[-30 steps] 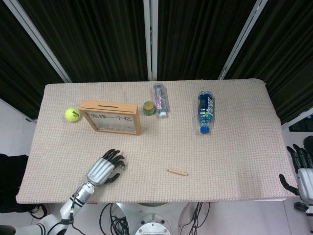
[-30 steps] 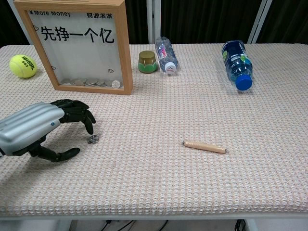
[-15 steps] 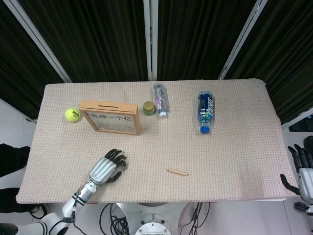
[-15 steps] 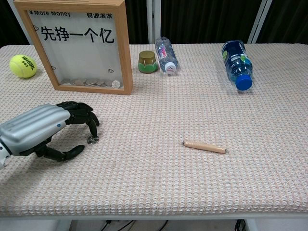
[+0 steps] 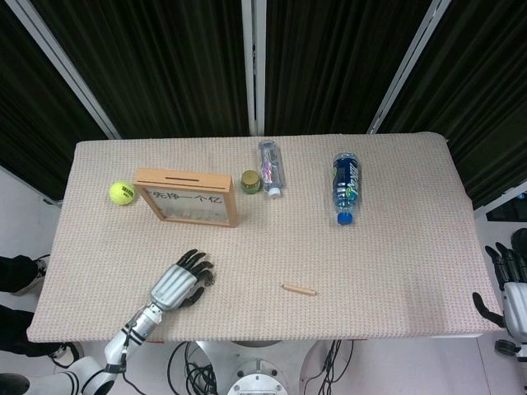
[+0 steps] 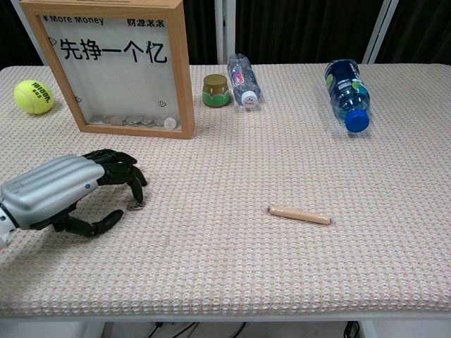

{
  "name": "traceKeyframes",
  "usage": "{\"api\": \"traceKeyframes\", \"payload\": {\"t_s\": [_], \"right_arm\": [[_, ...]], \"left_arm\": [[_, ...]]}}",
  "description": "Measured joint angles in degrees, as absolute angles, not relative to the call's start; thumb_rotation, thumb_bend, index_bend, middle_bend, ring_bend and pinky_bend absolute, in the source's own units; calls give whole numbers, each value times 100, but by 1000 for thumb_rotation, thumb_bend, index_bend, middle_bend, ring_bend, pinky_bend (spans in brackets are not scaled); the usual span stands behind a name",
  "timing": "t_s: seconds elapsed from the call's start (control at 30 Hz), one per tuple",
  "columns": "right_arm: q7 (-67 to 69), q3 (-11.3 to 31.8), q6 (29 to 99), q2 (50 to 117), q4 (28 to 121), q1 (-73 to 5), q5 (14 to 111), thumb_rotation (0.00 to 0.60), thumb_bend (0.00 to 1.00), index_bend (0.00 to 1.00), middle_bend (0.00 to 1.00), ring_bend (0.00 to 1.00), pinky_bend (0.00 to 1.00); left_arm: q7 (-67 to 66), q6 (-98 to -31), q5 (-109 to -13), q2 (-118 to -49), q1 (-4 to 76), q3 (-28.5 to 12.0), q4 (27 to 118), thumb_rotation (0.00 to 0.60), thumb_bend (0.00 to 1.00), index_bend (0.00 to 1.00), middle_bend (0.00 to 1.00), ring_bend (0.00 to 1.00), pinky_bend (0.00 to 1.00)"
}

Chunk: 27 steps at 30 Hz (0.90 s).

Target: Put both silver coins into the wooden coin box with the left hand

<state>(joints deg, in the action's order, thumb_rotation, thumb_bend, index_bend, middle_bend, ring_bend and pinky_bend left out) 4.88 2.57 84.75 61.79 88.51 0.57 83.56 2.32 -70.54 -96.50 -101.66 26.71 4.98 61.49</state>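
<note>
Left hand [image 6: 67, 190] is coming in over the near-left edge of the table [image 5: 395, 247], palm down, fingers curled over a silver coin [image 6: 135, 205]. Fingertips [image 6: 132, 184] are sitting on or just above the coin; can't tell if it's actually pinched or lifted off the cloth. Only one loose coin is showing. Right hand [image 5: 509, 288] is hanging off the table's near-right corner, fingers apart, holding nothing.

Wooden coin box [image 6: 116, 63] is standing upright toward the far-left of the table, slot on top, front reading "More Money" plus large Chinese characters "先挣一个亿"; coins are lying along its bottom.
</note>
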Motion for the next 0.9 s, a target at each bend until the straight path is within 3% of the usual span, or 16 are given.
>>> {"api": "traceKeyframes", "payload": {"t_s": [0.57,0.9], "right_arm": [[551,255,8486,6183,8807,82,8346,600,290,0,0,0,0],[618,254,8487,6174,8765,90,8350,600,290,0,0,0,0]], "left_arm": [[135,-6859,-9660,-10206,2902,434,6184,600,286,385,220,79,102],[112,-6866,-9665,-10368,3031,335,6033,600,287,449,231,79,105]]}}
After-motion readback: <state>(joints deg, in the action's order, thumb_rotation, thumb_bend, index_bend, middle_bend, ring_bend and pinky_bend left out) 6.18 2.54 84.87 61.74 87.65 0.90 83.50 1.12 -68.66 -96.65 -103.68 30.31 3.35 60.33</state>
